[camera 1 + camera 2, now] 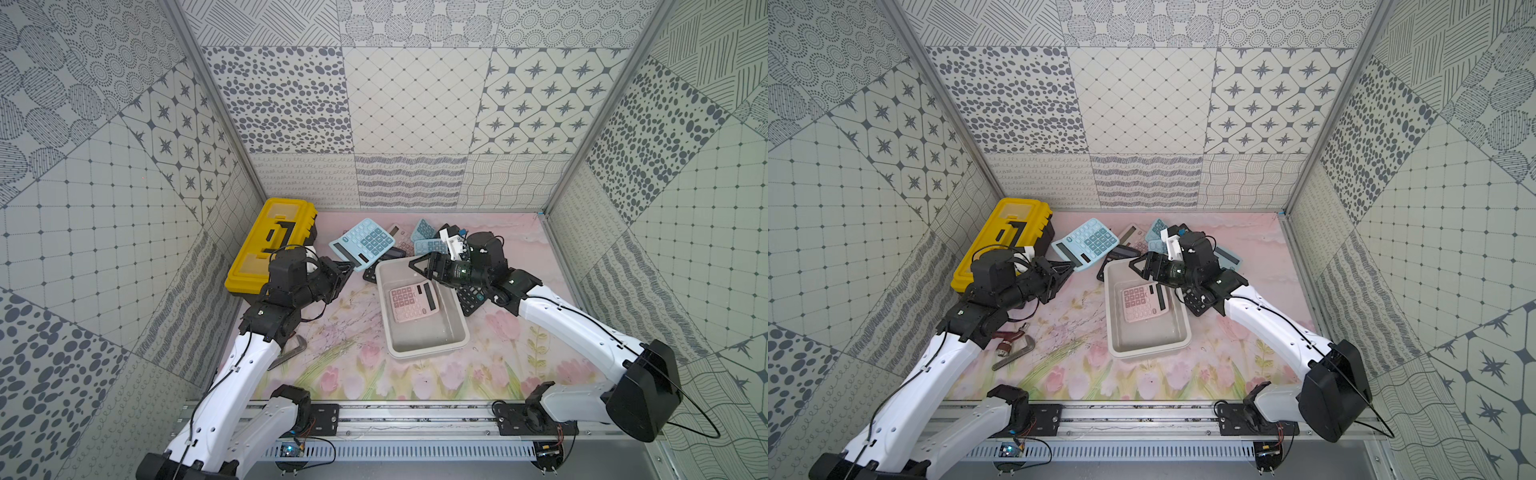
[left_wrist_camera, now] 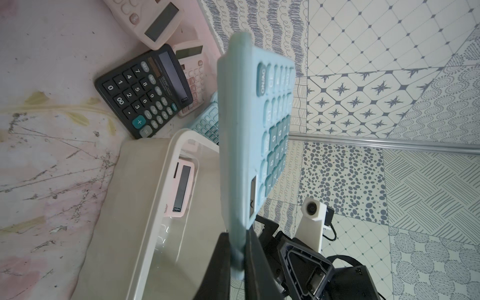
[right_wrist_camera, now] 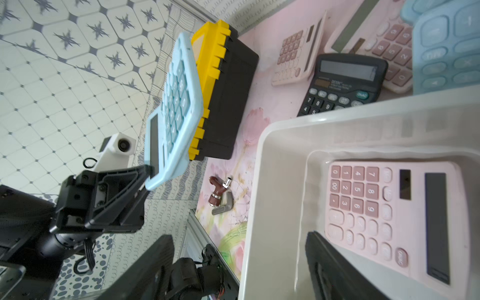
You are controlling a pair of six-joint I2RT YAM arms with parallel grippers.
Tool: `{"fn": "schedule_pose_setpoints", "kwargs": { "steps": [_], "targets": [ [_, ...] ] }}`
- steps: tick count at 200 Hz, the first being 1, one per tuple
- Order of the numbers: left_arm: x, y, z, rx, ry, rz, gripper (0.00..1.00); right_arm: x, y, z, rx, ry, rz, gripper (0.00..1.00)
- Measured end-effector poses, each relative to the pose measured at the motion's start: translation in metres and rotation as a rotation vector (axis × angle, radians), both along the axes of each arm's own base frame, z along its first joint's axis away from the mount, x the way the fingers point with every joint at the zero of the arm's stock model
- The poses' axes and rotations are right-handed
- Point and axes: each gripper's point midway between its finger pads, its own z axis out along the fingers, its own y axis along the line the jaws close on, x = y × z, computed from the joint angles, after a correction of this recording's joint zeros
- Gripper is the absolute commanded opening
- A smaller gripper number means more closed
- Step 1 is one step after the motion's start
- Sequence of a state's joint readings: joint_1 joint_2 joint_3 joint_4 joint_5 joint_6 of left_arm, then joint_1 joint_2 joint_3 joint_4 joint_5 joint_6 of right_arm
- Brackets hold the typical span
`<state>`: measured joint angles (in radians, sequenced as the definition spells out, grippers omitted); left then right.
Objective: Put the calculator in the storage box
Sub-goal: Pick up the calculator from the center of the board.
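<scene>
Your left pincer point(image 1: 347, 269) grips the blue calculator point(image 1: 362, 241) by its display end, lifted toward the bench's far edge. Your right pincer point(image 1: 417, 268) gapes wide over the storage box point(image 1: 424, 351), which has a pink calculator point(image 1: 411, 301) inside.

You're looking at a storage box point(image 1: 430, 347) of smooth, slightly glossy off-white plastic. The pink calculator point(image 1: 412, 302) and the blue calculator point(image 1: 362, 242) have matt plastic shells with dark, shiny display windows. The toolbox point(image 1: 266, 245) is hard moulded plastic, yellow over black. The table cover point(image 1: 332, 326) looks matt and scuffed; the rail point(image 1: 415, 417) is bare brushed metal; the arm shells point(image 1: 573, 328) are smooth white plastic.
</scene>
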<state>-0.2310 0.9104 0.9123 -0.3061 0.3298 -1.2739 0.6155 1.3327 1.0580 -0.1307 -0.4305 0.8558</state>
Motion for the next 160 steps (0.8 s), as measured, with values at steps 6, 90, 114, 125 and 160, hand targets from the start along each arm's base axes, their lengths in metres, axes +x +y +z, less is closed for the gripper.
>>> {"fn": "schedule_pose_setpoints", "kwargs": {
  "steps": [6,90,114,125,160],
  "targets": [
    [-0.002,-0.006,0.002,-0.011,-0.004,-0.009,0.0,0.002,0.002,0.005,0.023,-0.014,-0.004,0.83],
    [-0.013,-0.055,0.002,-0.095,-0.002,-0.068,0.0,0.024,0.022,0.03,0.186,-0.077,-0.02,0.58],
    [-0.012,-0.064,0.002,-0.11,-0.004,-0.081,0.0,0.026,0.026,0.027,0.209,-0.066,-0.017,0.48],
    [-0.012,-0.068,0.002,-0.114,-0.007,-0.085,0.0,0.026,0.029,0.026,0.221,-0.062,-0.01,0.42],
    [-0.011,-0.074,0.001,-0.124,-0.008,-0.088,0.0,0.025,0.034,0.018,0.242,-0.032,-0.001,0.23]
  ]
}}
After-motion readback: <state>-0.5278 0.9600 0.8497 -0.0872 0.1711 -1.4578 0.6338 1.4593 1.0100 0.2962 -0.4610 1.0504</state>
